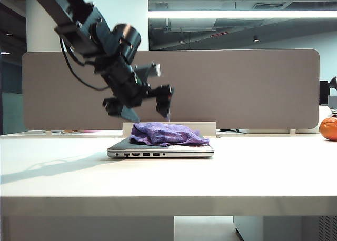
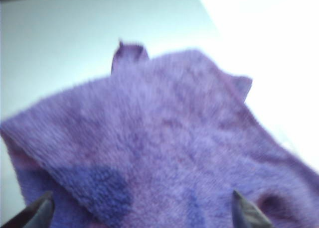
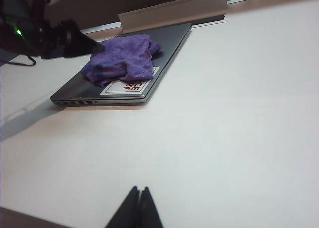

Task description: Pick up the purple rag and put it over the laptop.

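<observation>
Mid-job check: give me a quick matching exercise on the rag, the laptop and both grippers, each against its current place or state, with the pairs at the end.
Things:
1. purple rag
2. laptop
3. left gripper
4. right gripper

Places or states:
A. shut, low over bare table, away from the laptop
B. lid closed, flat on the table, ports along its near edge
C. bunched on the laptop's lid, sticker partly showing
D. open, above the rag, holding nothing

Pairs: 1-C, 2-B, 3-D, 4-A
</observation>
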Controlling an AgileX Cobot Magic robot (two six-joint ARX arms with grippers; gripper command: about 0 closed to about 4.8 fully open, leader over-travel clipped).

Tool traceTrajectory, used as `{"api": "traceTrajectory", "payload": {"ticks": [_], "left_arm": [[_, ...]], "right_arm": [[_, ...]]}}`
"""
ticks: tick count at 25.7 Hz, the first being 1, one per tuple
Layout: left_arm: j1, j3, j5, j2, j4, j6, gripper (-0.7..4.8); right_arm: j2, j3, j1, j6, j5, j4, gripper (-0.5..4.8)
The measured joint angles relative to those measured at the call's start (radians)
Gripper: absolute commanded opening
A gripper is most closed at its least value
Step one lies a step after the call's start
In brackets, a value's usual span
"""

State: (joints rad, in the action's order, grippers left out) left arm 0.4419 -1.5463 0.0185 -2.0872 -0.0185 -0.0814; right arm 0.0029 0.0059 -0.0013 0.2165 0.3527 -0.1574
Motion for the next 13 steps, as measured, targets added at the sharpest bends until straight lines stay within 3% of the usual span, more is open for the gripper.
{"api": "traceTrajectory", "payload": {"ticks": [7,9,10,13], "left_arm": [[0.000,0.000,0.000,0.060,-0.042,0.003,4.79],[0.000,0.000,0.000,0.077,-0.074,0.003,3.74],[0.000,0.000,0.000,0.088,-0.090,0.003,2.91],[0.000,0.000,0.000,0.124,-0.135,0.003,1.11]], "right_arm": [[0.000,0.000,0.000,0.000,0.000,0.000,0.22],[0.000,0.000,0.000,0.000,0.000,0.000,0.22],[0.000,0.000,0.000,0.000,0.000,0.000,0.22],[0.000,0.000,0.000,0.000,0.000,0.000,0.22]]}}
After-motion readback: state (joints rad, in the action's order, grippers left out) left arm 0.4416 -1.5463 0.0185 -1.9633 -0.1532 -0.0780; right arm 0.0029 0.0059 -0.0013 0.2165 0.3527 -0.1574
